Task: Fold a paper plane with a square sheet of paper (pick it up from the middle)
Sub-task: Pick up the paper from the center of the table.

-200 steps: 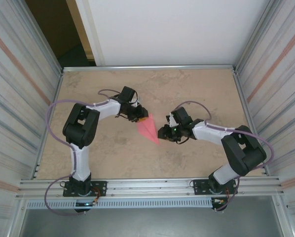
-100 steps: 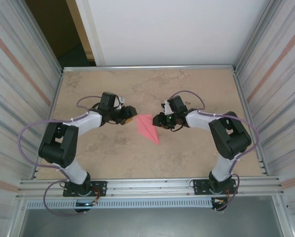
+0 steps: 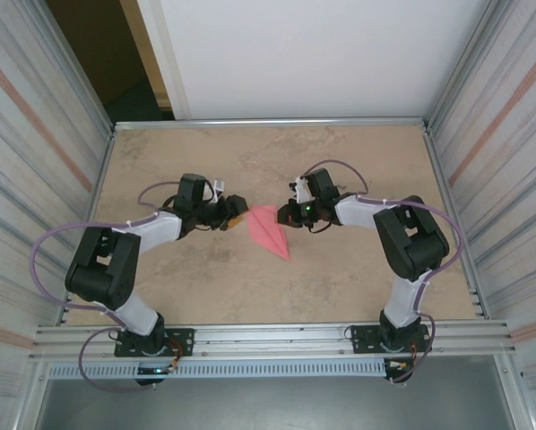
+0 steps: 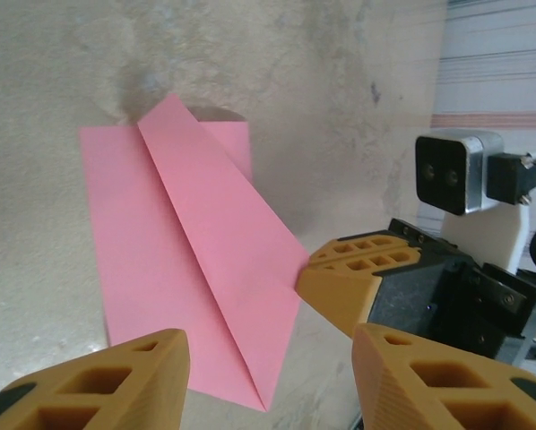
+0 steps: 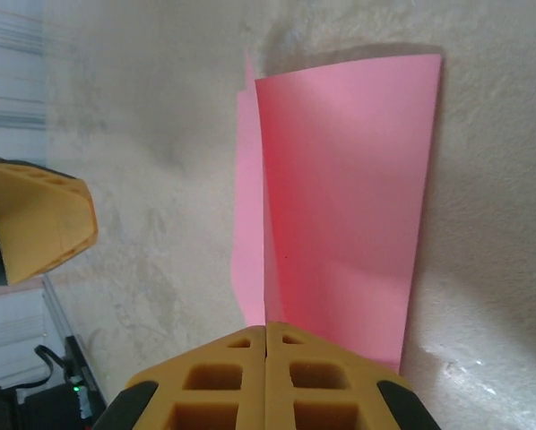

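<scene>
The square sheet of paper (image 3: 268,230) lies mid-table, pink-red and creased into a pointed wedge with its tip toward the near edge. My left gripper (image 3: 239,216) sits just left of its wide end. In the left wrist view the paper (image 4: 187,269) lies ahead of my open left gripper (image 4: 268,358), nothing between the fingers. My right gripper (image 3: 285,215) is at the paper's right side. In the right wrist view it (image 5: 266,328) is shut, and the raised crease of the paper (image 5: 340,197) runs straight into the closed tips. Its orange fingers (image 4: 344,287) meet the upper flap's corner.
The beige table (image 3: 358,287) is boxed in by pale striped walls left (image 3: 35,179) and right (image 3: 505,179), a white panel behind, and an aluminium rail (image 3: 268,336) at the near edge. Purple cables loop off both arms.
The left gripper drew back left off the paper's wide end and opened. The right gripper moved from near the tip up to the wide end and shut there.
</scene>
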{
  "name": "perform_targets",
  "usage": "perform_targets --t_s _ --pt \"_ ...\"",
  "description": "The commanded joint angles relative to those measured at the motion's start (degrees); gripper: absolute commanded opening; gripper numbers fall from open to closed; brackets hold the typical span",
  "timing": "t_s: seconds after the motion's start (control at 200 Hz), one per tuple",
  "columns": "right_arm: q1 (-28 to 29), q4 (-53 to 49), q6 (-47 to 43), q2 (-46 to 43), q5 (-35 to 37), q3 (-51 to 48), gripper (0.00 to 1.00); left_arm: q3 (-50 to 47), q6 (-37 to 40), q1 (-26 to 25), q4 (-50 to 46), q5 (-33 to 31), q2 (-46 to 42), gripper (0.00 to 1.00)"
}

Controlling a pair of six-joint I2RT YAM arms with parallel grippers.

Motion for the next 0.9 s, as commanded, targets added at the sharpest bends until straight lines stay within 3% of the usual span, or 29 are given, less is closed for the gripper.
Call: perform_targets --t_s 0.0,0.145,0.361,0.611,0.897 --pt "-0.98 5.01 2.09 -6.61 -1.9 -0.83 0.02 -1.52 -1.22 0.55 6.89 4.0 -4.38 0.53" --pt "-1.47 8.89 5.96 -12.51 -2.71 -2.08 0.01 -3.24 -2.96 -0.33 15.85 8.41 -6.64 0.6" --pt "-1.89 14.9 12.63 -18.05 -5.13 -3.2 0.01 -2.71 -1.48 -4.11 22.11 10.0 -8.4 0.73" --pt "-2.32 20.45 18.22 -20.36 -8.33 -3.46 0.02 0.01 -2.06 -6.6 26.02 12.55 -6.36 0.71" --pt "-3.0 25.87 23.2 -20.12 -10.21 -3.87 0.02 -0.1 -5.35 -7.19 36.4 15.51 -4.69 0.6"
